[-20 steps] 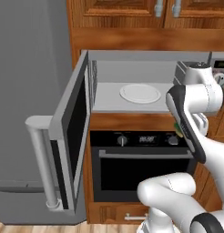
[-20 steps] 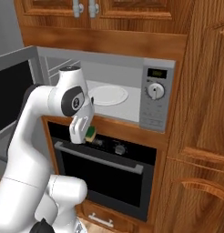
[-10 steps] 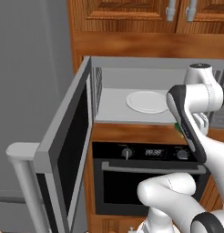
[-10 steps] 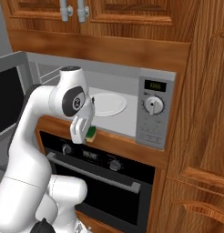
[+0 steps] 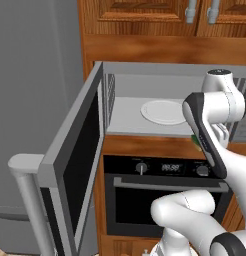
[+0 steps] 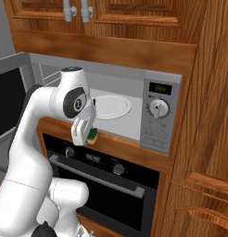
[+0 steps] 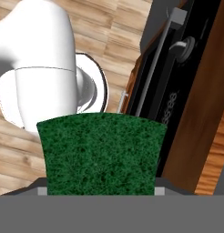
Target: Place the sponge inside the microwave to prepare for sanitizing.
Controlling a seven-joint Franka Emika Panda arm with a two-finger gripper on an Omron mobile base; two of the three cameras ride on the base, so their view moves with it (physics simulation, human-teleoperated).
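Fingers: the gripper stands about half open, its jaws pressed on the two sides of the sponge, which they carry; the width of the block is what keeps them that far apart.
Sponge: it sits between the fingers with its dark green scrub face toward the hand camera, and its yellow body shows below the fingers in the right base view. It is in the air, outside the cavity.
Hand pose: the fingers point down toward the floor and the black oven, so the sponge hangs under the hand, not aimed into the opening.
Microwave: the microwave lies just beyond and slightly above the fingers; its front sill is level with them.
Door: the door stands swung wide to the left, which leaves the mouth free for the hand.
Plate: the white round plate lies inside, past the fingers, a likely resting spot.
Step judged: carrying, with the sponge yet to be lifted over the sill and pushed in.
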